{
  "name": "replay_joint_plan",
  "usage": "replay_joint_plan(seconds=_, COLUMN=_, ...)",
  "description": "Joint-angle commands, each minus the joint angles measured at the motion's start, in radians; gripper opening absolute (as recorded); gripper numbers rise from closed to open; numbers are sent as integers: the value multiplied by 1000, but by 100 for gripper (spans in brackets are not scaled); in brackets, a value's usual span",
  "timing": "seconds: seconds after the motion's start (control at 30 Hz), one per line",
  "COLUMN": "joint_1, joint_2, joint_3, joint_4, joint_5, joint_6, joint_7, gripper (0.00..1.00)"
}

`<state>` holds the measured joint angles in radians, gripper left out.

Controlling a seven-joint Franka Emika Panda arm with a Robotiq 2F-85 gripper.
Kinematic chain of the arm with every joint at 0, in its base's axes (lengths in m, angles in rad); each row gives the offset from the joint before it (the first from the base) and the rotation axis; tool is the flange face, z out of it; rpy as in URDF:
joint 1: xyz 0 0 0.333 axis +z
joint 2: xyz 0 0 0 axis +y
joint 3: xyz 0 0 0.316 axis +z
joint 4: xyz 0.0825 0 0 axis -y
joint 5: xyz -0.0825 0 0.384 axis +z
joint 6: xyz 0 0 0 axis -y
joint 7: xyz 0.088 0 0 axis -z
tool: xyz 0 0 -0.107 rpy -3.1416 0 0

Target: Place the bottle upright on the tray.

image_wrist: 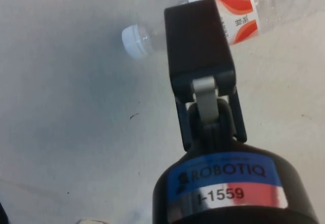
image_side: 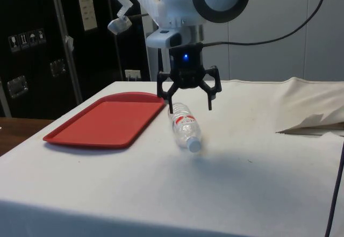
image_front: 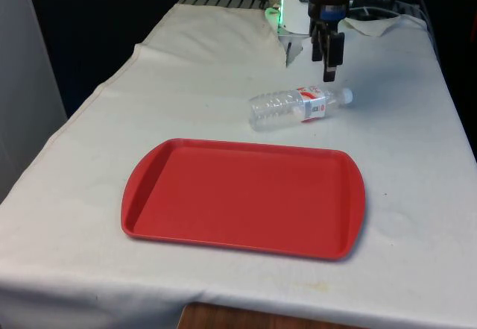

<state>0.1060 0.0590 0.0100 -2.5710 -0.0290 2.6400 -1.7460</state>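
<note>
A: How far along is it?

B: Hardly started, I'd say. The bottle [image_front: 300, 106] lies on its side on the counter [image_front: 417, 157], just past the tray's far edge, cap pointing to the front view's right. Nothing sits on the tray [image_front: 149, 195].

A: And the claw [image_side: 189, 98]?

B: Spread open, holding nothing. In the side view it hangs just above the bottle, 1 finger on each side of it, not touching.

A: So what is left?

B: Nearly everything, as I judge it: come down, close on the bottle, lift it, turn it upright, and set it standing on the tray.
</note>
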Motion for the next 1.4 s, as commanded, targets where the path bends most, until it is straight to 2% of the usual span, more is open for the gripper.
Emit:
replay_joint_plan(seconds=0.0, joint_1=1, joint_2=0, joint_3=-1, joint_4=1, joint_5=-12, joint_6=1, joint_7=-13, gripper=100)
replay_joint_plan(seconds=0.17, joint_1=0, joint_2=0, joint_3=0, joint_4=0, joint_5=0, joint_6=-2, joint_7=-41, gripper=100)
replay_joint_plan(seconds=0.27, joint_1=1, joint_2=0, joint_3=-1, joint_4=1, joint_5=-12, joint_6=-3, joint_7=-73, gripper=100)
replay_joint_plan(seconds=1.0, joint_1=0, joint_2=15, joint_3=0, joint_4=11, joint_5=-7, joint_6=-8, joint_7=-227, gripper=100)
replay_joint_plan(seconds=1.37, joint_1=-1, joint_2=46, joint_3=-1, joint_4=43, joint_5=-1, joint_6=-14, joint_7=-245, gripper=100)
